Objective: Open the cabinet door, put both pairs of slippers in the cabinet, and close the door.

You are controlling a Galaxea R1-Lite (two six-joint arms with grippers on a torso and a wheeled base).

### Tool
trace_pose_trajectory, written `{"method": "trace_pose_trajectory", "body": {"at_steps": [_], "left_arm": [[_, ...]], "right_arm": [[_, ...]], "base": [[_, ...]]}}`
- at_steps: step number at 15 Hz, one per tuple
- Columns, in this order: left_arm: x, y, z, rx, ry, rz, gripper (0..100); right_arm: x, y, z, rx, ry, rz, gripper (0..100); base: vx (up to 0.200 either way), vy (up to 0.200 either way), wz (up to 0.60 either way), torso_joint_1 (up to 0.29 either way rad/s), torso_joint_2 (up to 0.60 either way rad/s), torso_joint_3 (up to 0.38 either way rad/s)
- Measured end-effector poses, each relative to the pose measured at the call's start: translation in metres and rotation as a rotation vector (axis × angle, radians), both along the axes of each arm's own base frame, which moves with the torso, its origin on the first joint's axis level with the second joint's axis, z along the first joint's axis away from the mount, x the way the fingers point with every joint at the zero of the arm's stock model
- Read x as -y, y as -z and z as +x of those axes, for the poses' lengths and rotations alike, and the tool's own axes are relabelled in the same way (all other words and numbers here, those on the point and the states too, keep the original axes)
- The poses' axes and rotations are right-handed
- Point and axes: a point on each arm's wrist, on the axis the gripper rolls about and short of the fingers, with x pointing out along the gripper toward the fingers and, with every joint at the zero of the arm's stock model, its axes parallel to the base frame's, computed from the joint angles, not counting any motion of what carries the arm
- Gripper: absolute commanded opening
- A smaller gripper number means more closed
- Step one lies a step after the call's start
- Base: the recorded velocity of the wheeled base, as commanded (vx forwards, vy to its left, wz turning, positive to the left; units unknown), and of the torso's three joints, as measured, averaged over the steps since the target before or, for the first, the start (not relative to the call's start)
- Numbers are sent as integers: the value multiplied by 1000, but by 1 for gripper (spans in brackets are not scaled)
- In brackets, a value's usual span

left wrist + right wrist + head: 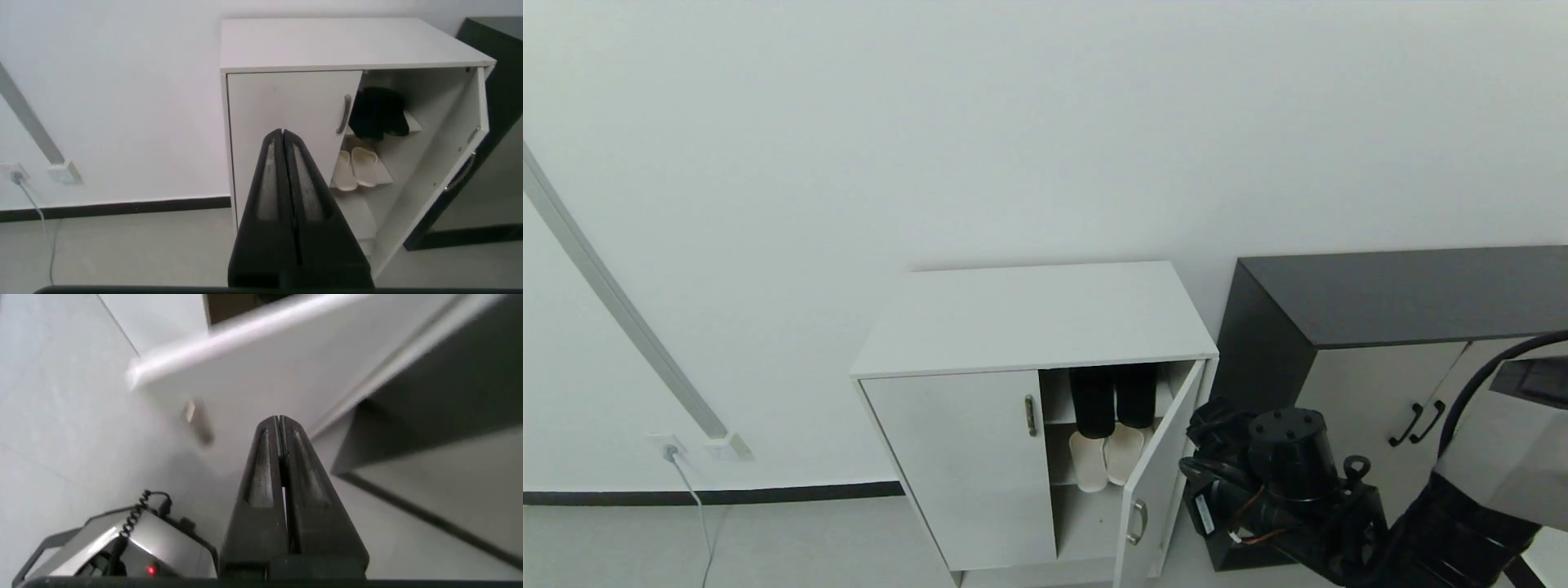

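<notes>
The white cabinet (1029, 318) stands against the wall with its left door (964, 465) closed and its right door (1160, 465) swung partly open. Inside, a black pair of slippers (1112, 400) rests on the upper shelf and a white pair of slippers (1107, 461) on the shelf below. My right arm (1274, 474) is just right of the open door. My right gripper (280, 420) is shut and empty, close to the door's outer face (327, 367) near its handle (196, 425). My left gripper (282, 135), also shut and empty, hangs in front of the closed left door (286, 106), well apart from it.
A dark cabinet (1380, 310) with two handled doors stands directly right of the white one, and my right arm is in front of the dark one. A wall socket with a cable (670, 449) sits low on the left wall. Grey floor (768, 547) lies open to the left.
</notes>
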Motion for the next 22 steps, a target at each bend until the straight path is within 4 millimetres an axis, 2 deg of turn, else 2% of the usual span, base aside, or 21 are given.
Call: {"method": "trace_pose_trajectory", "body": {"at_steps": [9, 22], "left_arm": [[0, 0, 0, 0, -1, 1, 0], [0, 0, 0, 0, 0, 2, 0]], "right_arm": [[-21, 26, 34, 7, 14, 4, 0], [-33, 46, 96, 85, 83, 67, 0]], "base": [[0, 0, 0, 0, 0, 0], [0, 0, 0, 0, 0, 0]]}}
